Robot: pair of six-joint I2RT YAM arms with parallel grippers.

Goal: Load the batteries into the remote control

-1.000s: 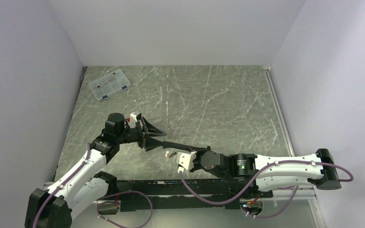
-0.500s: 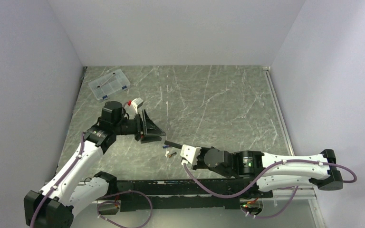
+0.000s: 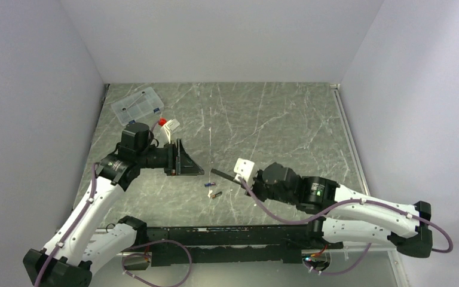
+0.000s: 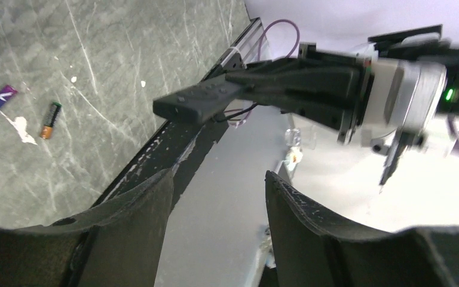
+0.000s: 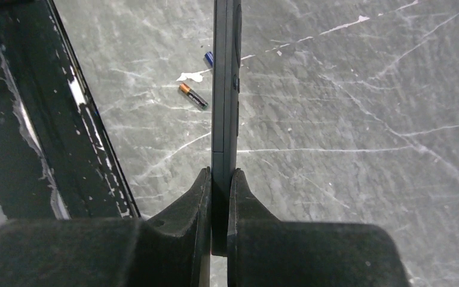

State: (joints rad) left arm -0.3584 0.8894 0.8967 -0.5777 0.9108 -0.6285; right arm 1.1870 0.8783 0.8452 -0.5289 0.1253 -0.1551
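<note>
Grey marbled table (image 3: pixel 275 119), white walls (image 3: pixel 215 36), right fingers (image 5: pixel 196 206) pinching remote control (image 5: pixel 224 89), left fingers (image 4: pixel 137 209) spread

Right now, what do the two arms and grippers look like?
Left arm and right arm: white shells, black joints, each trailing a purple cable. Left gripper and right gripper: black wedge-shaped fingers. A green light glows on the right arm.

Above the grey marbled table (image 3: pixel 287 119), the remote control (image 3: pixel 222 174) is seen gripped at one end by the right gripper (image 3: pixel 239 179). Its free end is pointed toward the left gripper (image 3: pixel 194 167), from which it is kept just apart. Two cells are laid near the remote's free end (a blue-banded battery (image 3: pixel 208 186) and, just beside it, a gold-ended battery (image 3: pixel 216 194)). A clear compartment box (image 3: pixel 137 106) is set at the far left corner.
</note>
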